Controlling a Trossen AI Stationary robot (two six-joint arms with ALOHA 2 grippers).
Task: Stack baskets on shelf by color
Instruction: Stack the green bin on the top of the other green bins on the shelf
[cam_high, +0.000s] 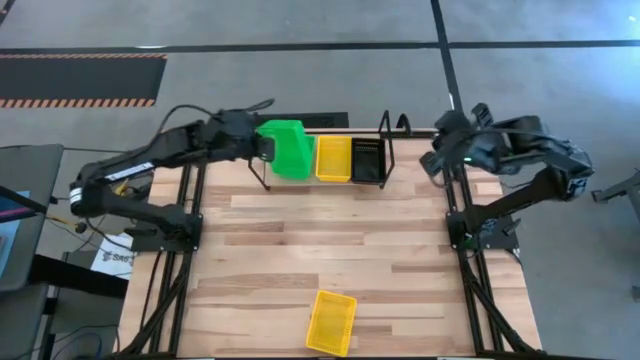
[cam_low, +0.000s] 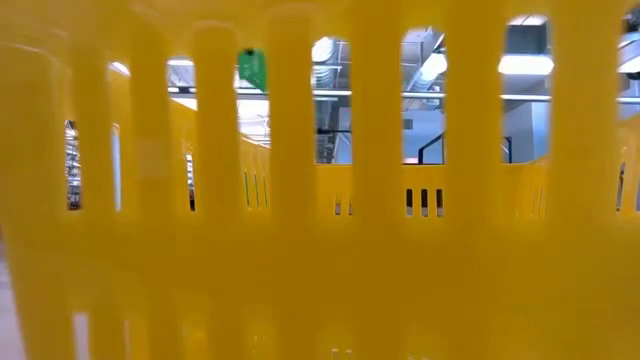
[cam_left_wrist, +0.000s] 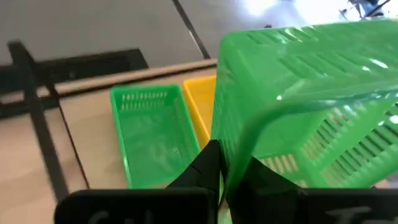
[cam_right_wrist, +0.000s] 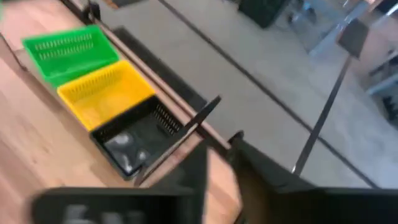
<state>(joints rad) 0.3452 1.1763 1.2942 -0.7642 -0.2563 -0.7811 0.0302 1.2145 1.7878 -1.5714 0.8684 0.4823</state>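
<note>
High: we are seeing the left gripper (cam_high: 262, 146) holding a green basket (cam_high: 288, 148) tilted over the shelf (cam_high: 385, 150) at 12 o'clock; a yellow basket (cam_high: 332, 322) is lying at 6.
Low: yellow mesh (cam_low: 300, 250) is filling our view.
Left wrist: fingers (cam_left_wrist: 208, 168) are pinching the basket's rim.
Right wrist: the right gripper (cam_right_wrist: 217, 163) is hanging by the shelf's end, holding nothing; it is partly open.

Overhead camera: looks straight down on my whole desk (cam_high: 330, 250). Low camera: desk level, pressed against a yellow basket (cam_low: 320, 250), room glimpsed through its slots. My two wrist cameras: both look down at the shelf (cam_right_wrist: 180, 134), also seen overhead.
</note>
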